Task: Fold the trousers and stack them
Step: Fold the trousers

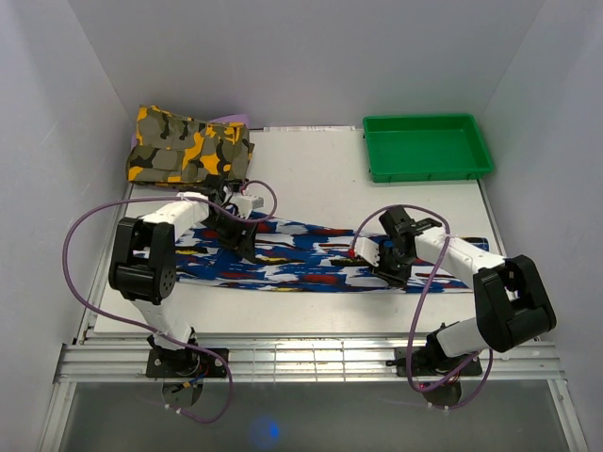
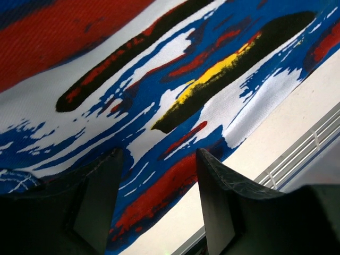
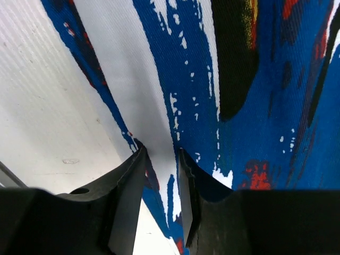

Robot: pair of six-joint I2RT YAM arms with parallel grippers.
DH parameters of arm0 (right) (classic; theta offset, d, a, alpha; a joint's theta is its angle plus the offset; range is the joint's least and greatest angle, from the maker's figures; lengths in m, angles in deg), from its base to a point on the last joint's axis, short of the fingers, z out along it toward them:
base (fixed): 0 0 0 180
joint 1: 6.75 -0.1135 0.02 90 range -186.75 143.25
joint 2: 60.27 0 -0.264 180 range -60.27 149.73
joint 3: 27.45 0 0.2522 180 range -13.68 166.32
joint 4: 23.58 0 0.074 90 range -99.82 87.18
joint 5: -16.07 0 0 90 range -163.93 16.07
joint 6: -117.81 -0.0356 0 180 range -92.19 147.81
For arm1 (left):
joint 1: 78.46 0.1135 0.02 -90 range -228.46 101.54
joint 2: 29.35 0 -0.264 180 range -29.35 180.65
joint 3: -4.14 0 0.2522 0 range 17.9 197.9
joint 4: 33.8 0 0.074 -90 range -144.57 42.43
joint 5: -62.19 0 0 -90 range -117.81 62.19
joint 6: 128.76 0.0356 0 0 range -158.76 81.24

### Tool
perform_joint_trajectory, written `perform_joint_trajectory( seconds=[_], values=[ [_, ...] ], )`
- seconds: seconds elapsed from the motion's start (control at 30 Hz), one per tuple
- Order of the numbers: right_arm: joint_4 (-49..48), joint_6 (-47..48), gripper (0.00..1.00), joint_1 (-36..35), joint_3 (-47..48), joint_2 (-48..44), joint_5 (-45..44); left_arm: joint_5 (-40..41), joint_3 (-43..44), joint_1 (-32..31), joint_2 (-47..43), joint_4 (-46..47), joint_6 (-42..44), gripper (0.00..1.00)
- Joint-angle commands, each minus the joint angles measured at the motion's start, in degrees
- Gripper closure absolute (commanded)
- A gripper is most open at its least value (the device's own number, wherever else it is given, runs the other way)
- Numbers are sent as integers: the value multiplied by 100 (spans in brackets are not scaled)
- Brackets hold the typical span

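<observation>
One pair of trousers (image 1: 311, 259) lies flat on the tabletop (image 1: 311, 179) under two pincers. The left pincer (image 2: 159, 196) gapes wide open. The right pincer (image 3: 162, 196) is partly open at the cloth. Beyond them sit one camouflage cloth (image 1: 188, 146) and one green tray (image 1: 429, 172).

Top view's bright and even, light coming from above, so I only throw soft little shadows on the table (image 1: 320, 315). The walls (image 1: 57, 113) look flat and matte. My wrist views are crisp on the trousers (image 2: 159, 79); my fingers (image 2: 95, 202) up close go dark and a bit soft.
</observation>
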State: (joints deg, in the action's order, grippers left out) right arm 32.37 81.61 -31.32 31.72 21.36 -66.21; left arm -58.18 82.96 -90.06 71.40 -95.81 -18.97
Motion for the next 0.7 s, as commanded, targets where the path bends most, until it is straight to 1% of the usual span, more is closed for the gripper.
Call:
perform_joint_trajectory(
  seconds=[0.0,0.13,0.2,0.27,0.3,0.33,0.43,0.47,0.5,0.6,0.67],
  values=[
    [-413,43,63,-100,-102,-33,-201,40,95,166,-73,26,-361,32],
    [-502,95,64,-179,-269,-50,-236,93,218,491,50,-70,-651,28],
    [-528,139,70,-214,-331,-103,-263,188,218,675,138,-71,-748,27],
    [-467,166,73,-223,-366,-182,-280,286,183,781,217,-44,-880,26],
    [-423,175,73,-223,-357,-208,-280,303,139,869,234,-44,-898,26],
    [-353,166,71,-223,-331,-295,-272,304,121,896,261,-36,-933,25],
    [-265,166,62,-240,-313,-541,-237,339,34,922,314,0,-968,25],
    [-247,166,58,-232,-322,-586,-219,339,7,931,322,8,-977,25],
    [-195,166,56,-232,-322,-612,-210,330,-2,931,331,26,-995,25],
    [-255,183,53,-240,-445,-613,-254,339,-28,931,384,61,-1047,25],
    [-404,210,53,-240,-576,-604,-307,409,-28,931,436,70,-1074,24]
  ],
)
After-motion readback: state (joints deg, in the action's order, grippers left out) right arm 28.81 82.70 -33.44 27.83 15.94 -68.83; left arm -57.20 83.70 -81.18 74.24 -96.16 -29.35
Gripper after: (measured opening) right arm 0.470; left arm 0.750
